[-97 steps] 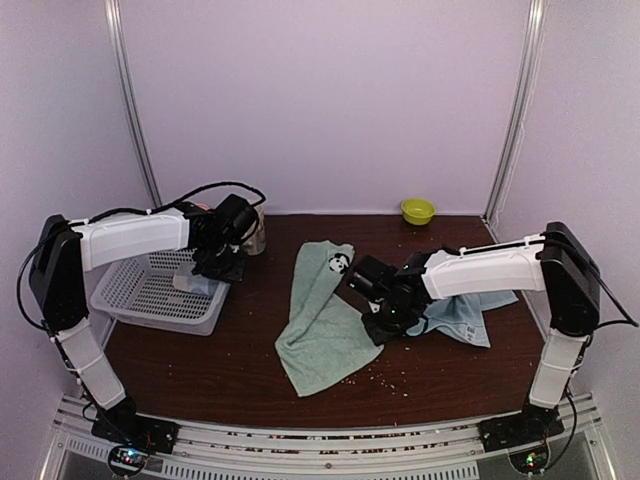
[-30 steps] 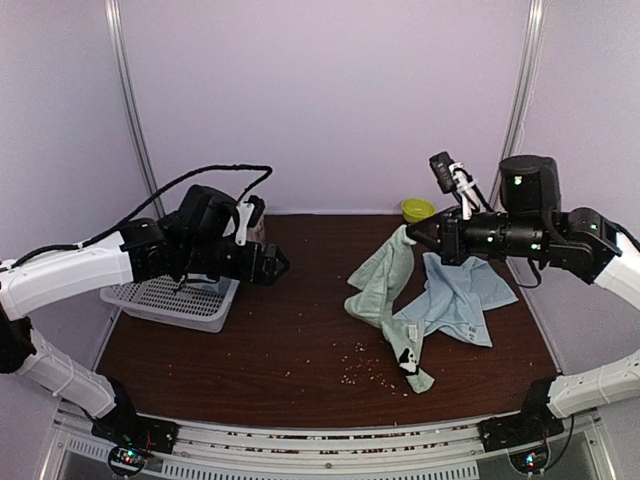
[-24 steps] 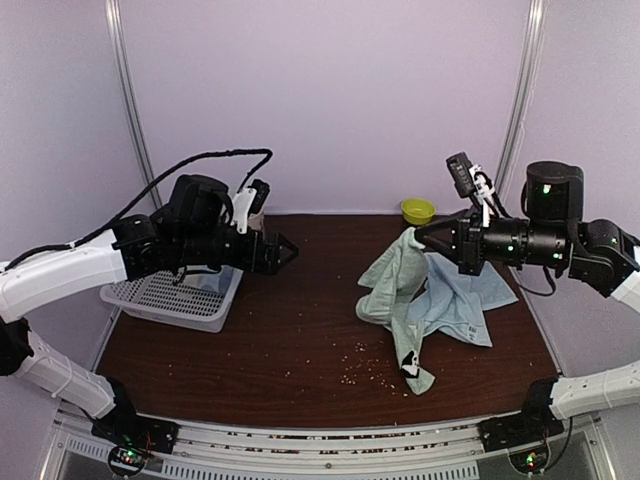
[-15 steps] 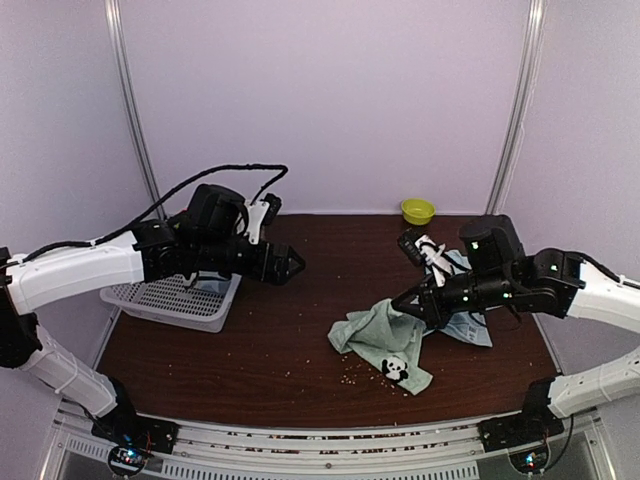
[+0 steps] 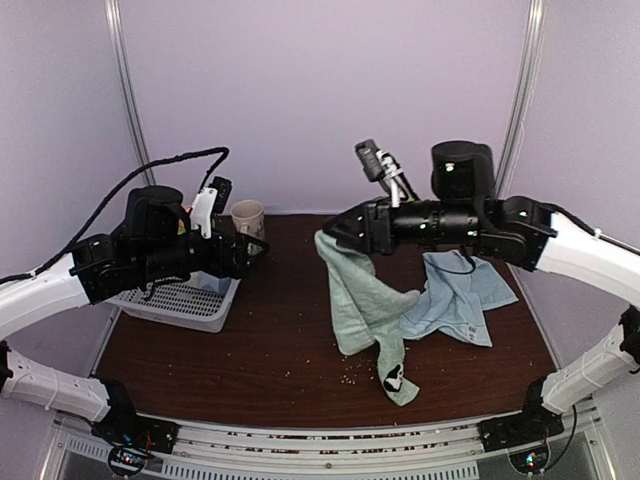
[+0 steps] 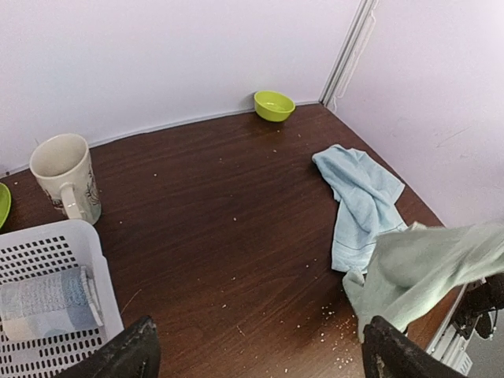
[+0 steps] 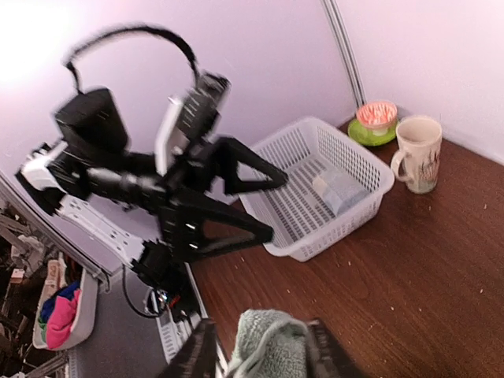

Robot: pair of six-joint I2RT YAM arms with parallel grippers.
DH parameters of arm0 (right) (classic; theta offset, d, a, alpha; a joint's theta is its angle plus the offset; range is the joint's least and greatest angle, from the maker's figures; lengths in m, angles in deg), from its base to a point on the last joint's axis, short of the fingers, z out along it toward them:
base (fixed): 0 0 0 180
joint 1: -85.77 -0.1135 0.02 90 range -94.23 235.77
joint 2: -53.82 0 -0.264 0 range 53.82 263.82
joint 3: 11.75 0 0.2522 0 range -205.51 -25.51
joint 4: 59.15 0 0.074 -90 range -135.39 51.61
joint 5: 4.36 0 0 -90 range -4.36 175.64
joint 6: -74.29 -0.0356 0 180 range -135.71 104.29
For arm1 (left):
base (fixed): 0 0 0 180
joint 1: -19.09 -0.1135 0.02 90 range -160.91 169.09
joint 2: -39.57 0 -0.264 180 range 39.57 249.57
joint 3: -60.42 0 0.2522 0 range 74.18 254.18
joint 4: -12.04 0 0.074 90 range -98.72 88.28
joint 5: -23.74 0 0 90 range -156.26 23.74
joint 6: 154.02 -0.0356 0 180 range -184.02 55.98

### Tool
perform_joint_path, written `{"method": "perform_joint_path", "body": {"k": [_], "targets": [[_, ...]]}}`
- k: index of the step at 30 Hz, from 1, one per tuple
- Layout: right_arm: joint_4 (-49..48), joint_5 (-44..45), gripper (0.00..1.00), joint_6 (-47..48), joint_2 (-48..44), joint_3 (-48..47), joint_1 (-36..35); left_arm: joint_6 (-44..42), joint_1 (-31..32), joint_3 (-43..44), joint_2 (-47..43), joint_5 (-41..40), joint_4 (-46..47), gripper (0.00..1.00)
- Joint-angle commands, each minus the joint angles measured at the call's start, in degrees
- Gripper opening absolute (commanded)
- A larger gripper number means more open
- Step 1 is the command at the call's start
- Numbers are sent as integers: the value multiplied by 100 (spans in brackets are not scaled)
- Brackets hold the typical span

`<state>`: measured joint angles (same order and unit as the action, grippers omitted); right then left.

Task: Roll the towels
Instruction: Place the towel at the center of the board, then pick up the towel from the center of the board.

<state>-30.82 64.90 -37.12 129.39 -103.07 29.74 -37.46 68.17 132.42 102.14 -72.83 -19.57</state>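
The pale mint green towel hangs from my right gripper above the table's middle. Its panda patch dangles near the wood. In the right wrist view the towel's bunched top sits between the fingers of the right gripper. A light blue towel lies crumpled at the right, also seen from the left wrist beside the hanging mint towel. My left gripper hovers over the basket's right end, open and empty.
A white mesh basket stands at the left with a folded bluish cloth inside. A cream mug is behind it, and a green bowl sits at the back wall. Crumbs dot the table front.
My right arm has swung up and left, lifting the mint towel off the table so it hangs. My left arm has risen over the basket, its gripper now open.
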Motion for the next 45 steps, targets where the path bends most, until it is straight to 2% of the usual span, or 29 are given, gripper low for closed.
{"method": "perform_joint_path", "body": {"k": [1,2,3,6,11,13,17,21,25,31,36,45], "targets": [[959,310,73,67,361,534,-42,-4,-4,-296,-177,-391,2,91],[883,532,81,90,163,759,-30,2,-3,-353,-239,-431,-26,91],[915,769,85,111,-47,949,-4,6,-4,-404,-289,-498,-48,91],[1234,1359,85,103,-459,1413,179,-27,-3,-456,-360,-671,-87,92],[1334,1782,74,-441,-697,2503,584,-147,-4,-166,38,-564,-117,92],[1045,1832,69,-738,-743,3002,745,-104,1,-47,298,-451,-123,91],[356,1728,54,-1205,-556,3621,1183,25,5,78,596,-353,-118,91],[66,1664,43,-1324,91,3507,1496,103,5,117,727,-321,-183,90],[0,1745,42,-1246,601,3329,1591,220,6,79,776,-385,-260,90],[-185,1396,38,-1149,1152,3163,1692,299,5,58,908,-406,-289,90],[-145,1332,36,-1123,1366,3119,1685,289,5,113,1006,-376,-287,90],[-328,1057,27,-1182,1642,3263,1674,329,5,120,1125,-298,-263,90]]}}
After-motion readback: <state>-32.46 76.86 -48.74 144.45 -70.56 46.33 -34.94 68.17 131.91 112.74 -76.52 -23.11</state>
